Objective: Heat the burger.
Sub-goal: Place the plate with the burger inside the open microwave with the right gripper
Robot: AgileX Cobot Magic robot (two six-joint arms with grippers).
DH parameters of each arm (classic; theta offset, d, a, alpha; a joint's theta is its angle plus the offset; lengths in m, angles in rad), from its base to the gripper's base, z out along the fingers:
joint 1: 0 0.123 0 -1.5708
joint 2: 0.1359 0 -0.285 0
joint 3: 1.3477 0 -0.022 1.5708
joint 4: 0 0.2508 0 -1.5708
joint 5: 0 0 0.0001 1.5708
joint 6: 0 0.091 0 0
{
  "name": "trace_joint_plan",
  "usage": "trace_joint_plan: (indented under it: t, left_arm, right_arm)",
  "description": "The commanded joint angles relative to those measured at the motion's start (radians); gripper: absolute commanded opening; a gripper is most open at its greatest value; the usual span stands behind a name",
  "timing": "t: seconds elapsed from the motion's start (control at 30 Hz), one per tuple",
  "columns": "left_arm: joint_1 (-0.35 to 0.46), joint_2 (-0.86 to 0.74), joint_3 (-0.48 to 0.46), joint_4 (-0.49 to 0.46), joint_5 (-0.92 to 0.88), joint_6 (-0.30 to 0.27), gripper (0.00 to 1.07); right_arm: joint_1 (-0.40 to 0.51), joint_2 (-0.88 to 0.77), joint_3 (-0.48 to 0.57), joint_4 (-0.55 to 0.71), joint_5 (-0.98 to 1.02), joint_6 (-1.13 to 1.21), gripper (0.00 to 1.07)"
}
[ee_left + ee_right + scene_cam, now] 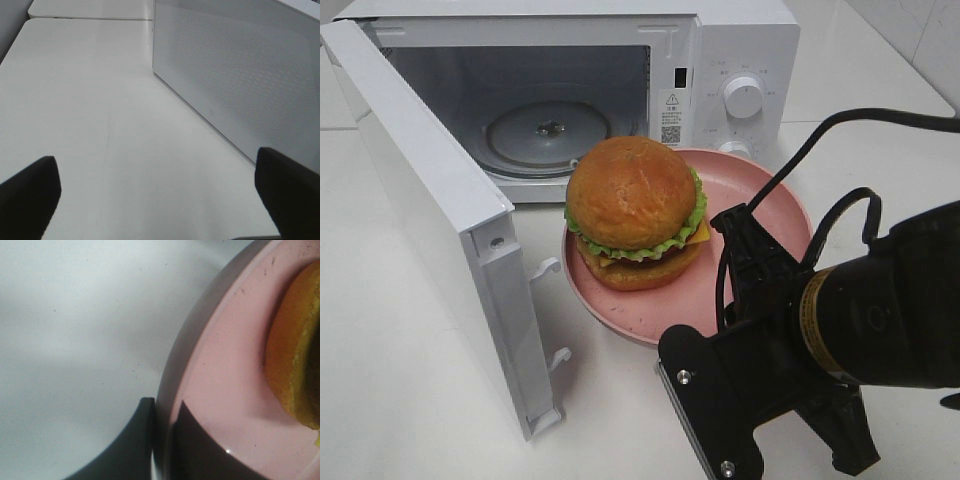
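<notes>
high: from above, down onto microwave (720, 60) and plate (755, 195) | left wrist: low over counter (100, 125), facing door (240, 85) | right wrist: close on plate rim, shared with high

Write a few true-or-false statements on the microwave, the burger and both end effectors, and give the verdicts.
1. The door of the white box-shaped microwave stands open. True.
2. The tall burger with the glossy golden-brown bun sits on the round glass turntable. False: it sits on the round pink plate in front of the microwave.
3. The right end effector is closed on the plate's rim. True.
4. The left end effector grips the door. False: it is open, holds nothing and hangs over the white table beside the door.
</notes>
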Motion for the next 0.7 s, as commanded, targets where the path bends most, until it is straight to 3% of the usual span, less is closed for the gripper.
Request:
trace_joint_plan:
  t: [0.03, 0.2, 0.53, 0.7]
  left_arm:
    - [-0.003, -0.015, 0.004, -0.006, -0.014, 0.002, 0.98]
    - [-0.003, -0.015, 0.004, -0.006, -0.014, 0.002, 0.98]
    - [-0.003, -0.015, 0.004, -0.006, -0.014, 0.002, 0.98]
    - [-0.003, -0.015, 0.004, -0.006, -0.014, 0.002, 0.98]
  right_arm:
    - [0.003, -0.009, -0.003, -0.016, -0.023, -0.003, 0.00]
    - [-0.009, -0.009, -0.003, -0.013, -0.027, -0.004, 0.00]
    - [-0.140, -0.009, -0.003, -0.003, -0.170, -0.115, 0.00]
    - [-0.211, -0.009, -0.003, 0.071, -0.236, -0.249, 0.00]
